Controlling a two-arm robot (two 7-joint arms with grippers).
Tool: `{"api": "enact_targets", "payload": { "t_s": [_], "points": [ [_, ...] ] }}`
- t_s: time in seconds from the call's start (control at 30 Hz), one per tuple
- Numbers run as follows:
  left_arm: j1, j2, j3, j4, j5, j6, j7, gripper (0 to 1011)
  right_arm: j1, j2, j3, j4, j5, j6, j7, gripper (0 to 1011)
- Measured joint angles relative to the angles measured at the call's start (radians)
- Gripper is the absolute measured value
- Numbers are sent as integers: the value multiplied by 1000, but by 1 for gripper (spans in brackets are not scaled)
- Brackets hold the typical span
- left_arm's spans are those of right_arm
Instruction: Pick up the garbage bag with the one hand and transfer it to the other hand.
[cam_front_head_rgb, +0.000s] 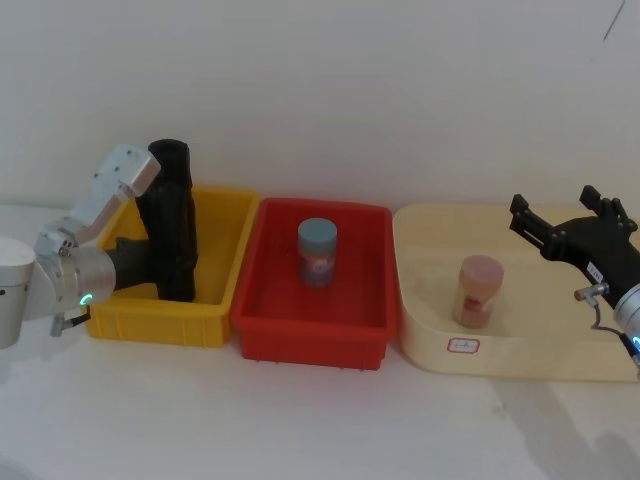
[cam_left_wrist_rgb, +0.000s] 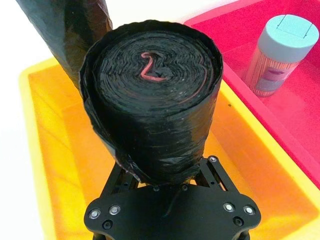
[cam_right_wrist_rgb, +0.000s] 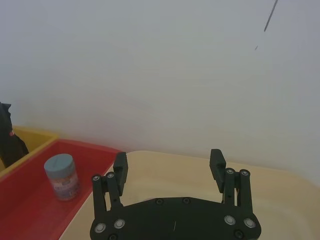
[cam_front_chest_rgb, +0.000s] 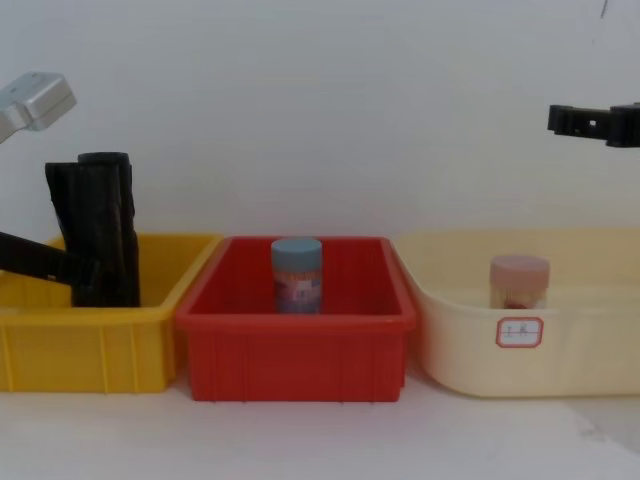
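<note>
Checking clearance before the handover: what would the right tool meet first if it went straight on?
Way looks free above the cream tub; the right tool probably reaches the white wall first, depth unclear.

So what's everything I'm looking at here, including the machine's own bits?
garbage bag: one, black roll, upright in the yellow bin
second roll: one, black, beside it in the same bin
yellow bin: one, yellow, left
red bin: one, red, middle
cream tub: one, cream, right
blue-lidded jar: one, blue lid, red bin
pink-lidded jar: one, pink lid, cream tub
left arm: one, silver, green ring, jaws shut on the garbage bag
right arm: one, silver, jaws open, raised above the cream tub
</note>
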Motion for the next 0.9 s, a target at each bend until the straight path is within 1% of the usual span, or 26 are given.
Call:
{"api": "enact_targets", "payload": {
  "t_s": [0.47,0.67,0.9],
  "points": [
    [-3,-1,1,4,0,0,-1,401,0,0,0,0,0,0,0,1001],
    [-31,-13,17,30,9,-11,-27,401,0,0,0,0,0,0,0,1001],
    [-92,-29,47,72,18,-30,-85,401,0,0,0,0,0,0,0,1000]
  ]
}}
